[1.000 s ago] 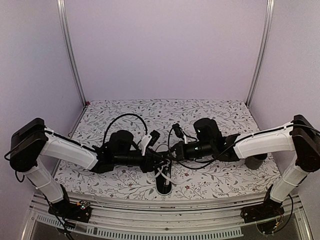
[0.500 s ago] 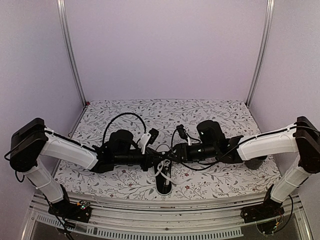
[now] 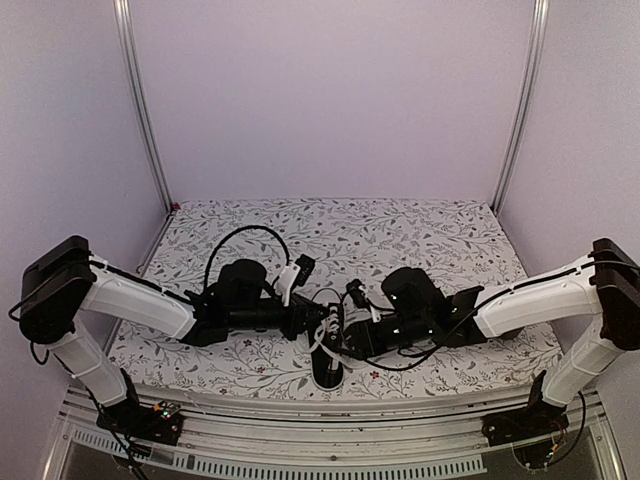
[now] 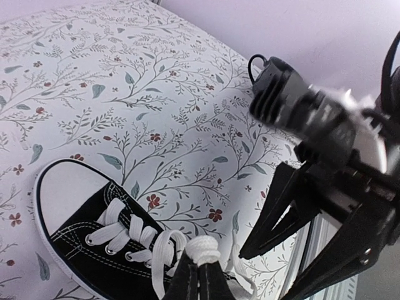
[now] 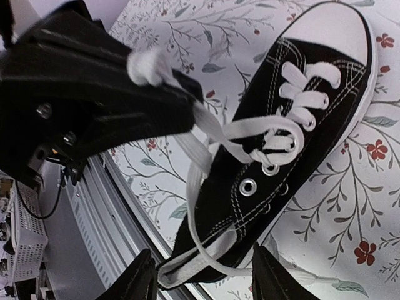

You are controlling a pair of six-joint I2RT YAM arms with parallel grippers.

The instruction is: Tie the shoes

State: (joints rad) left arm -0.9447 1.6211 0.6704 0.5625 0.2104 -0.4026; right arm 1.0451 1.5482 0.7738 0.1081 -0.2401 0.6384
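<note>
Here, left gripper [image 4: 199,274] pinches a lace [image 4: 203,249] of the sneaker [image 4: 84,250] (right gripper [image 5: 203,278] open).

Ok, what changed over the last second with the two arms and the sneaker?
The right arm swung toward the near edge, and the right tool now stands open above the sneaker, holding nothing. The left tool shut on a loop of the white lace. The left arm and the sneaker stayed where they were.
</note>
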